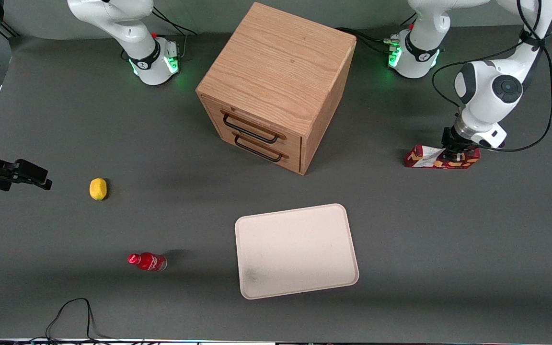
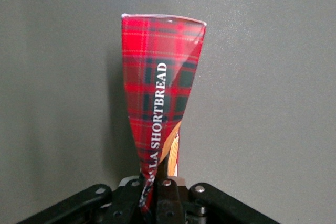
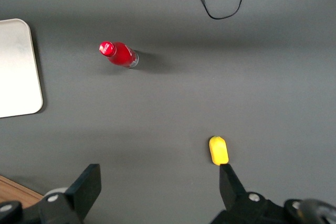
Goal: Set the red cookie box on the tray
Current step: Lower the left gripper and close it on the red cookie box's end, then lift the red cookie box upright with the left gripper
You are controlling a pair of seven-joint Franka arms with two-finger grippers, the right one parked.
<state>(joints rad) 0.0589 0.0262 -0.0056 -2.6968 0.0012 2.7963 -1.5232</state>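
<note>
Toward the working arm's end of the grey surface [image 1: 448, 249], the red cookie box [image 1: 441, 158] is lying on its long side, well apart from the tray [image 1: 296, 250], which is sitting nearer the front camera. The jaws [image 1: 457, 155] are pressing down over the box near one end and, in the wrist view, appear to be closing on its narrow tartan edge [image 2: 157, 124], with most of the carton stretching away from them. Because the grip is sitting off-centre on a long carton, the box could be swinging or slipping loose during the lift, or landing partly over the tray's rim.
</note>
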